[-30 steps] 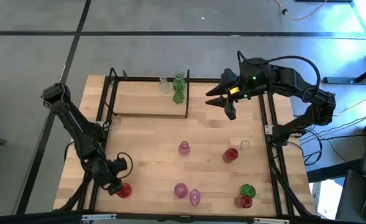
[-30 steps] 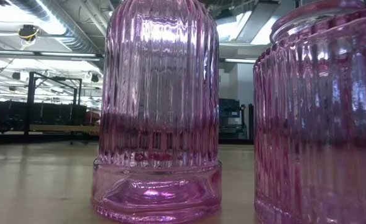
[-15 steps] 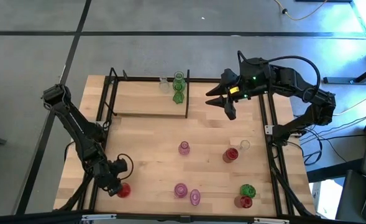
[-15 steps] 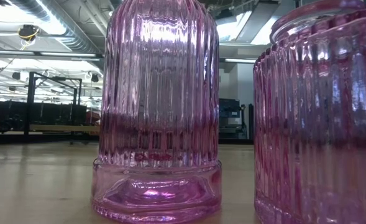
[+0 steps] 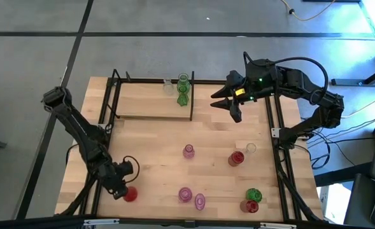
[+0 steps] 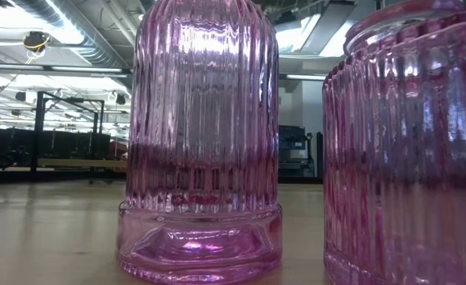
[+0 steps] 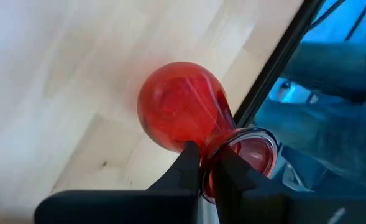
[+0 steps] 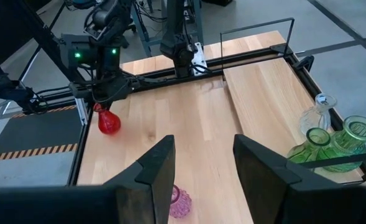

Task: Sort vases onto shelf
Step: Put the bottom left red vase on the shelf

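A red vase [image 5: 130, 194] with a round body is at the table's near left corner, with my left gripper [image 7: 209, 169] shut on it. The right wrist view also shows this red vase [image 8: 108, 122] under the left arm. My right gripper [image 5: 228, 107] hovers open, high above the table just right of the shelf [image 5: 150, 100]. Two green vases [image 5: 183, 90] and a clear vase [image 5: 168, 86] stand on the shelf's far right end. In the low view two pink vases [image 6: 201, 142] fill the picture. My left gripper pinches the red vase's narrow neck [image 7: 222, 138] between its two fingers, just below the rim [image 7: 252, 148]. The fingers slant down from the table's left and lie across the neck. The vase stays neck up and tilted; whether its body [image 7: 178, 104] is off the table, I cannot tell.
Loose vases stand on the near half: pink [image 5: 188, 151], red [image 5: 236, 158], clear [image 5: 251, 148], two pink [image 5: 192, 198], green [image 5: 253, 194] and red [image 5: 247, 205]. A black rail [image 7: 276, 81] runs close beside the held vase, along the table's near edge.
My left gripper has shut on the red vase's neck and edged a little toward the table's right, and the vase has shifted slightly with it.
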